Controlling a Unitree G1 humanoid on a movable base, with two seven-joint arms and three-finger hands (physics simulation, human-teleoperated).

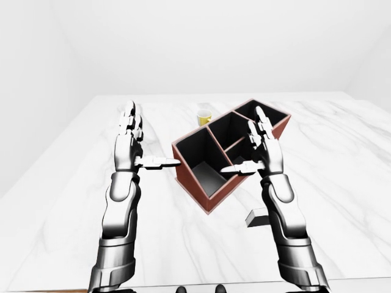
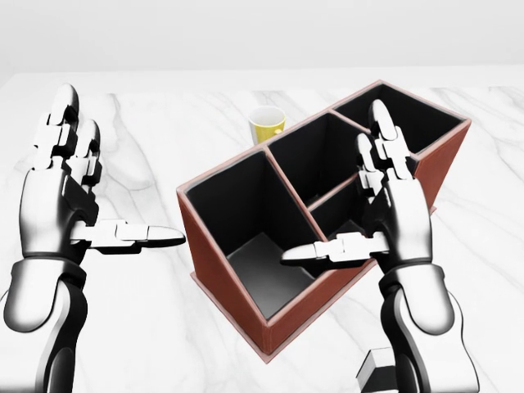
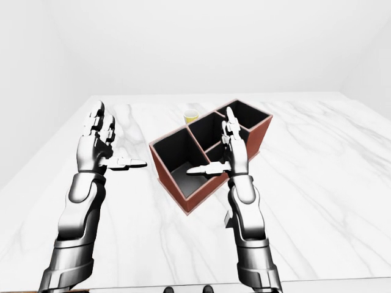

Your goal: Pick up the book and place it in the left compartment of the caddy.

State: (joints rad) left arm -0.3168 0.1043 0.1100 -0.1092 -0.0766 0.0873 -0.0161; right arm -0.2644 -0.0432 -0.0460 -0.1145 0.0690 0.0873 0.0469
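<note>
Overhead, plain white walls surround a white marble table (image 1: 342, 159). Centrally on it sits a reddish-brown caddy (image 2: 214, 270) set at an angle, its dark compartments all empty. Just beyond its far side stands a yellow cup (image 2: 267, 124). Beside the caddy's near corner, a small grey book (image 1: 259, 217) lies partly hidden behind the right arm. Left hand (image 2: 57, 201) and right hand (image 2: 397, 213) are spread open, holding nothing.

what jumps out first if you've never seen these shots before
The red-brown caddy with black compartments sits skewed at the middle of the white marble table. The left robot hand is raised open-fingered to its left, and the right robot hand is raised open-fingered over its right side. A small yellow cup stands just beyond the caddy, toward the top of the head view.
</note>
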